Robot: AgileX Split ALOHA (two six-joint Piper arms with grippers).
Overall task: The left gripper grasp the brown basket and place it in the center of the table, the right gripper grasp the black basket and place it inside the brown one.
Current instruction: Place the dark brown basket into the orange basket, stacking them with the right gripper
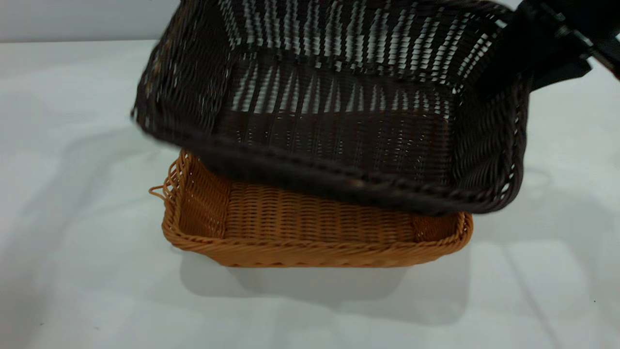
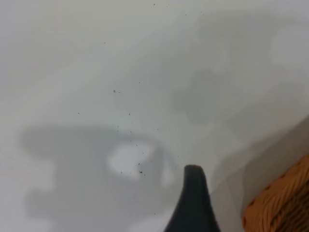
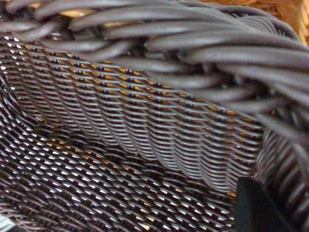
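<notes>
The black basket (image 1: 339, 121) hangs in the air, tilted, over the far part of the brown basket (image 1: 310, 228). The brown basket sits upright on the table (image 1: 72, 194), near its middle. My right gripper (image 1: 525, 68) is shut on the black basket's right end wall. In the right wrist view one dark finger (image 3: 256, 208) lies against the inside of that dark weave (image 3: 145, 111). My left gripper is outside the exterior view. In the left wrist view one finger (image 2: 193, 203) stands alone over bare table (image 2: 120, 72), beside a corner of the brown basket (image 2: 285, 203) and not touching it.
A loose wicker strand (image 1: 160, 191) sticks out of the brown basket's left corner. White table surface lies on all sides of the brown basket. A pale wall (image 1: 72, 19) runs along the far edge.
</notes>
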